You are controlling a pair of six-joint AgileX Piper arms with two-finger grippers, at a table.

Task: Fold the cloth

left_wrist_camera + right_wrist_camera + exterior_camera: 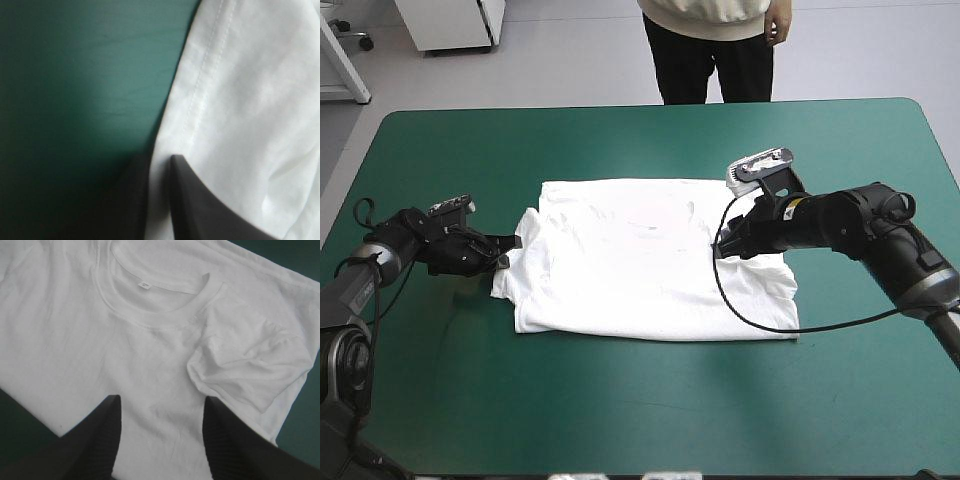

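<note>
The white T-shirt lies spread flat in the middle of the teal-green table, its collar toward the far edge. My left gripper sits low at the shirt's left edge. In the left wrist view its fingers are all but shut, with the hemmed edge of the T-shirt pinched between them. My right gripper hovers over the shirt's right part. The right wrist view shows it open above the T-shirt, nothing between its fingers, and a sleeve folded in ahead of it.
Bare teal-green cover runs wide between the shirt and the table's near edge. Wide strips of cover lie to the left and right of the shirt.
</note>
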